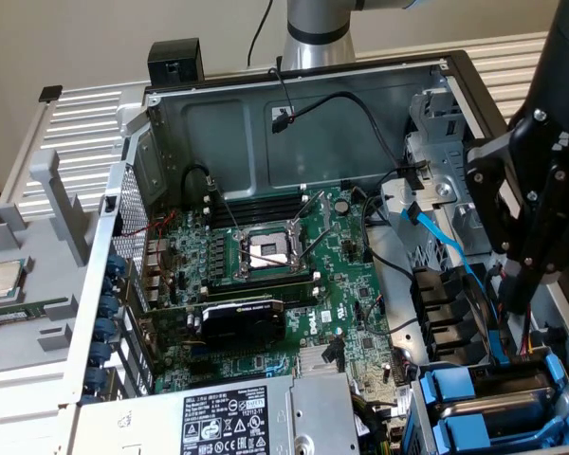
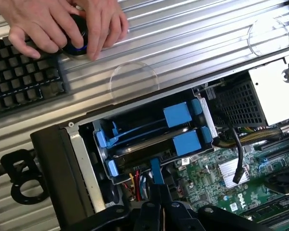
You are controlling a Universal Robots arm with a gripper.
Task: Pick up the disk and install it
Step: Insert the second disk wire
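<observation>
The disk (image 2: 147,143) lies in the drive bay at the case's corner. It shows as a dark grey slab edge between blue carrier tabs (image 2: 187,143). In the exterior view the same blue carriers (image 1: 493,412) sit at the lower right. My gripper (image 1: 515,289) hangs just above and behind that bay, beside a blue data cable (image 1: 455,256). In the wrist view its black fingertips (image 2: 156,195) are shut together, a short way off the bay, with nothing between them.
The open computer case (image 1: 294,104) holds a motherboard (image 1: 294,275) with a bare CPU socket, a graphics card (image 1: 242,318) and a power supply (image 1: 228,417). Loose cables run near the bay. A person's hand (image 2: 62,24) rests on a knob beside a keyboard (image 2: 19,77).
</observation>
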